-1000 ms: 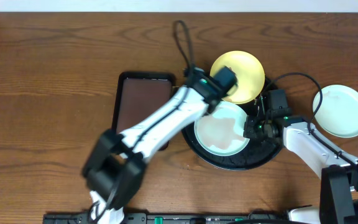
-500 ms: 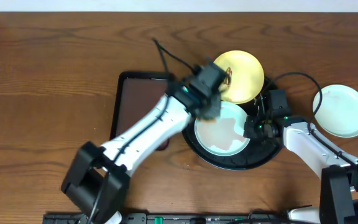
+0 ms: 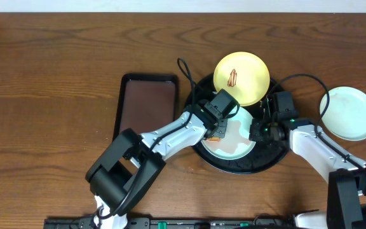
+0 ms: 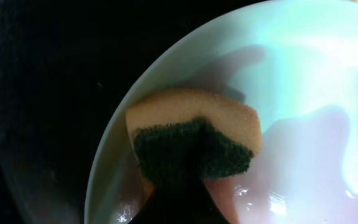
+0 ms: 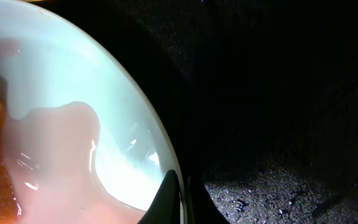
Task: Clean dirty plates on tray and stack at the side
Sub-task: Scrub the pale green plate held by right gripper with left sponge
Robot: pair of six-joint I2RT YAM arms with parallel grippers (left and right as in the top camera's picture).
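**Brown wooden table, three things resting on it**

The wooden table [image 3: 49,95] carries a round black tray [image 3: 234,166] right of centre. A rectangular dark-brown tray [image 3: 146,105] lies just beside it at 9 o'clock. A mint-white plate [image 3: 348,114] sits apart at 3 o'clock.

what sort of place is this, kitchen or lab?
Probably a lab tabletop set up for dishwashing practice, not a kitchen: a plain wooden table, plates on a black tray, a sponge in the left gripper.
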